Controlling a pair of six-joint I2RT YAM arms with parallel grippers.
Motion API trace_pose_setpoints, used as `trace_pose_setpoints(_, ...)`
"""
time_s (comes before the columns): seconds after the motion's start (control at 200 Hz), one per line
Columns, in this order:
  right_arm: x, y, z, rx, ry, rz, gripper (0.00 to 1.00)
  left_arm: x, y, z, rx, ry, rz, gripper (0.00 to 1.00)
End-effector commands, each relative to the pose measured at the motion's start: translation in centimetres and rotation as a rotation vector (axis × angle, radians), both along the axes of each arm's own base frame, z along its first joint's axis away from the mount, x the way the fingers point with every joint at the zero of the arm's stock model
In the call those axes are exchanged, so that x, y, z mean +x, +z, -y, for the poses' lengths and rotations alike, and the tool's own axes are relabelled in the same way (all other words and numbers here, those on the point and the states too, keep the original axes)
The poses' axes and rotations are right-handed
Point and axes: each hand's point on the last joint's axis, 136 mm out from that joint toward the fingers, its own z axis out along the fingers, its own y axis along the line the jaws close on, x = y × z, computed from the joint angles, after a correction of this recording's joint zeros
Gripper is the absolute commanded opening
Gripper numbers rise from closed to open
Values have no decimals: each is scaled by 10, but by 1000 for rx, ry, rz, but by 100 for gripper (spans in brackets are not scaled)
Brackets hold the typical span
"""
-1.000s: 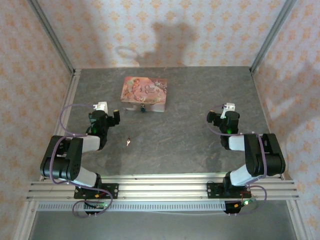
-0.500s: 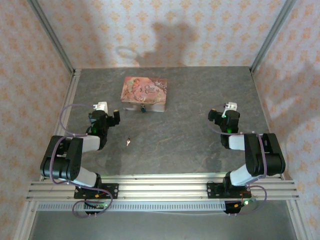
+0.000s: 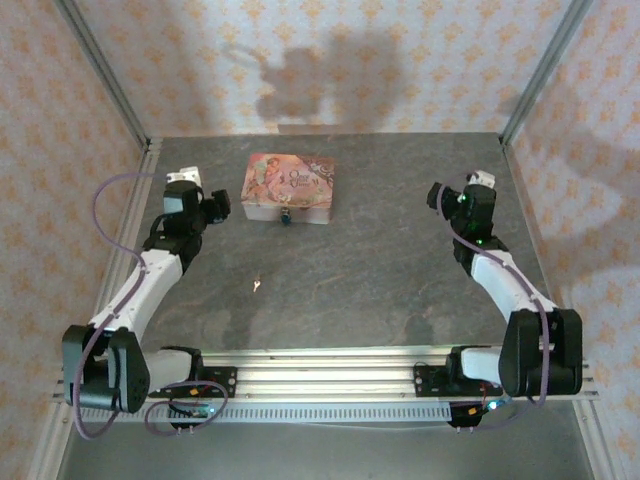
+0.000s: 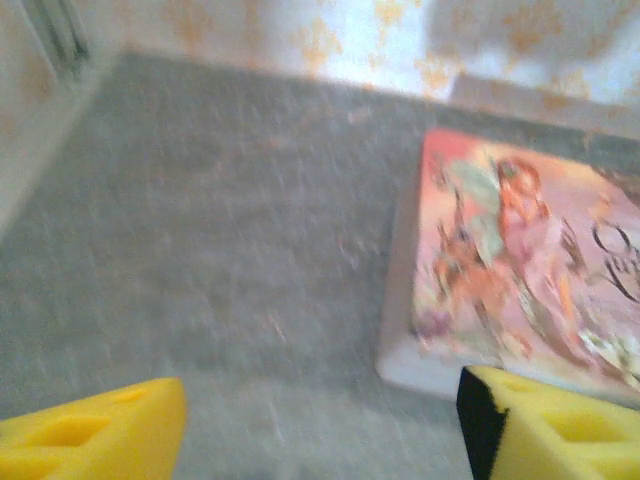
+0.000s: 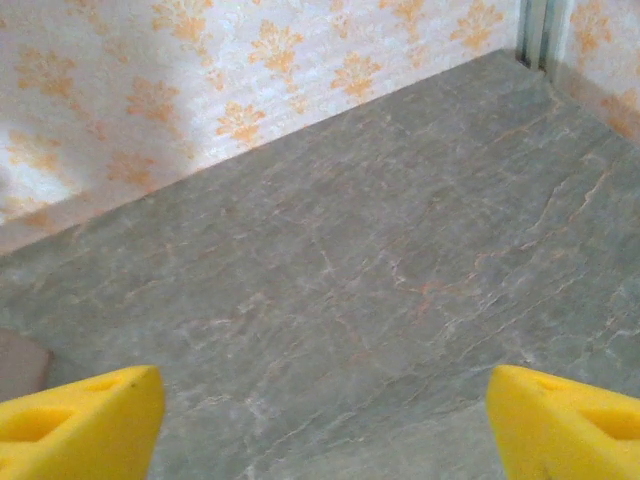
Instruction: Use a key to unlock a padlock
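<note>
The tiny dark padlock [image 3: 286, 216] hangs at the front face of the pink printed tin box [image 3: 290, 186] at the back of the table. The small pale key [image 3: 257, 286] lies alone on the grey table, nearer the front. My left gripper [image 3: 218, 207] is raised just left of the box, open with nothing between its yellow fingers [image 4: 95, 430]; the box's left end [image 4: 520, 270] shows blurred in the left wrist view. My right gripper [image 3: 440, 196] is raised at the right side, open and empty, its yellow fingers [image 5: 80, 420] wide apart over bare table.
Papered walls and metal frame posts [image 3: 535, 75] close in the table on three sides. An aluminium rail [image 3: 320, 375] runs along the near edge by the arm bases. The grey stone-pattern table top [image 3: 380, 270] stretches between the arms.
Both arms have stretched out and lifted away from their folded poses. The left gripper moved back toward the box's left side; the right gripper moved back and right. Key and padlock stayed put.
</note>
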Motion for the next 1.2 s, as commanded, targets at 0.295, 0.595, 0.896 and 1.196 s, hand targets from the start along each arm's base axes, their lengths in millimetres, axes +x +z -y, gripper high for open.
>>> trace_pose_setpoints(0.295,-59,-88,-168,138,302,-444,69,-118,-92,47,-99,-65,-507,60)
trace_pose_setpoints(0.595,-94,-120,-248,106,460,-557,68,-123,-131,78,-106,-194,-724,43)
trace_pose_setpoints(0.896,-114,-127,-267,113,511,-606,66,-105,-134,103,13,-242,-743,42)
trace_pose_setpoints(1.196,-123,-125,-263,125,500,-633,64,-100,-146,102,34,-213,-762,36)
